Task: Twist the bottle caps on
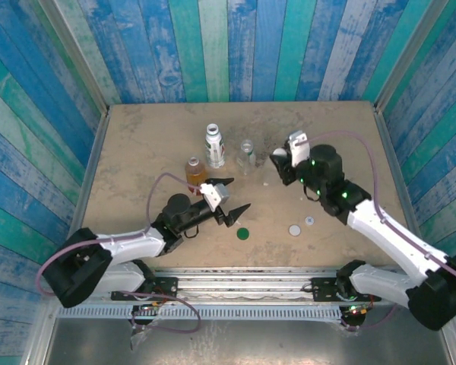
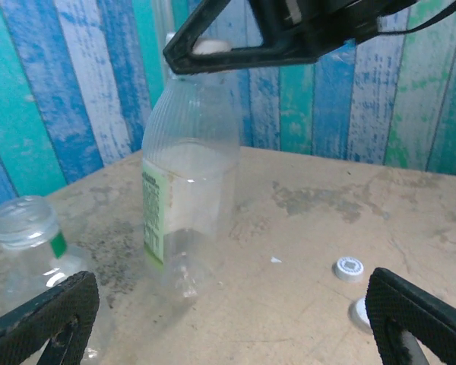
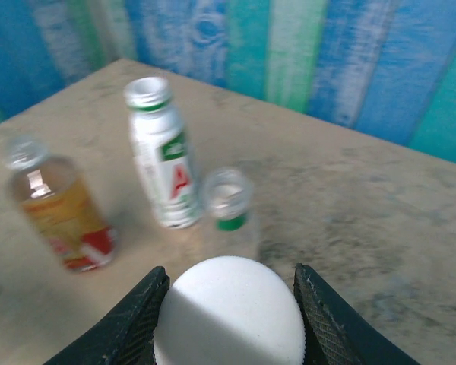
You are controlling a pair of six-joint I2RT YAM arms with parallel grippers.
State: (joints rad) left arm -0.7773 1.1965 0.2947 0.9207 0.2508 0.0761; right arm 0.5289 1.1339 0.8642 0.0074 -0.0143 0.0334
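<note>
Cap (image 3: 228, 323) sat pinched in the right pincer (image 3: 229, 300) just above the clear bottle (image 2: 190, 182); left pincer (image 2: 228, 323) stood spread, facing that bottle.

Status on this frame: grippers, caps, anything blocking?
Left gripper open, empty. Right gripper shut on white cap at mouth of clear bottle. Three caps loose on table. Nothing blocking.

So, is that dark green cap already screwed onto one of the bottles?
No, the dark green cap lies loose and on its own on the table.
</note>
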